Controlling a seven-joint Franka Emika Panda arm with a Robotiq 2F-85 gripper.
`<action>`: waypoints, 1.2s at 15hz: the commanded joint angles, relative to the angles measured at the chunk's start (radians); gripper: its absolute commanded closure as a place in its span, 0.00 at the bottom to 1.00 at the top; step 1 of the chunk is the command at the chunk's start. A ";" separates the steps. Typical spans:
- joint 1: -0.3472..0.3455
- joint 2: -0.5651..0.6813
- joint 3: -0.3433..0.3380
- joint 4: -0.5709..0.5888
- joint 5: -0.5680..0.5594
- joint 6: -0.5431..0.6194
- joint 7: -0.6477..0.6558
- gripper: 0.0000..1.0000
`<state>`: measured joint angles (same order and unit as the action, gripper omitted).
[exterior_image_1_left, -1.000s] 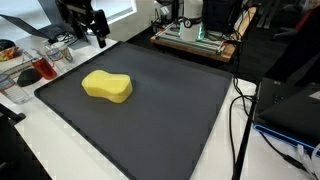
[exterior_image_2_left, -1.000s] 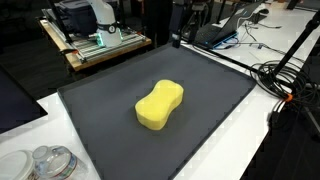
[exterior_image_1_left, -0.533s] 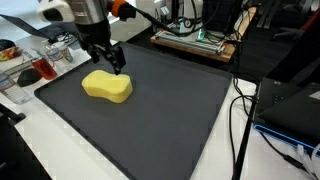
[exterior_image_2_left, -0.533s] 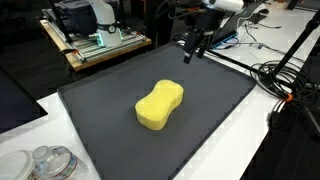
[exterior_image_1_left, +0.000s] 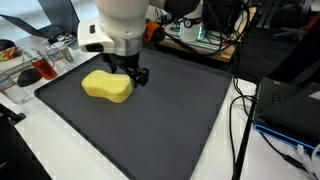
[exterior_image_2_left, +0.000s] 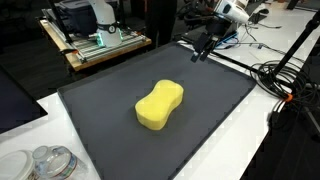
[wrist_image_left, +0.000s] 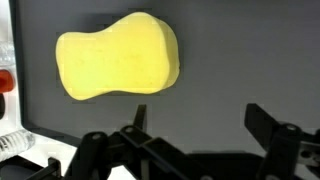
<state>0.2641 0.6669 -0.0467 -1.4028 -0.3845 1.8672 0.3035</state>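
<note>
A yellow, peanut-shaped sponge (exterior_image_1_left: 107, 86) (exterior_image_2_left: 160, 105) lies flat on the dark grey mat (exterior_image_1_left: 150, 125) (exterior_image_2_left: 215, 115). My gripper (exterior_image_1_left: 136, 74) (exterior_image_2_left: 199, 52) hangs above the mat beside one end of the sponge and does not touch it. In the wrist view the sponge (wrist_image_left: 118, 55) fills the upper left. The two black fingers (wrist_image_left: 266, 125) stand wide apart below it. The gripper (wrist_image_left: 202, 122) is open, with only bare mat between the fingers.
Plastic containers and a red cup (exterior_image_1_left: 32, 72) crowd the white table past one edge of the mat. A wooden board with equipment (exterior_image_1_left: 195, 40) stands behind it. Black cables (exterior_image_2_left: 285, 80) run along another side. Clear jars (exterior_image_2_left: 45, 163) sit near a corner.
The arm has swung in from the mat's far corner and come down toward the sponge. The jaws stayed open and the sponge has not moved.
</note>
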 joint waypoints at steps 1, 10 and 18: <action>0.056 -0.003 -0.023 -0.024 -0.078 -0.072 0.068 0.00; 0.032 -0.200 0.004 -0.396 -0.134 0.227 0.115 0.00; -0.111 -0.489 -0.012 -0.792 -0.051 0.599 0.133 0.00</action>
<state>0.2104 0.3279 -0.0619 -1.9989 -0.4854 2.3388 0.4428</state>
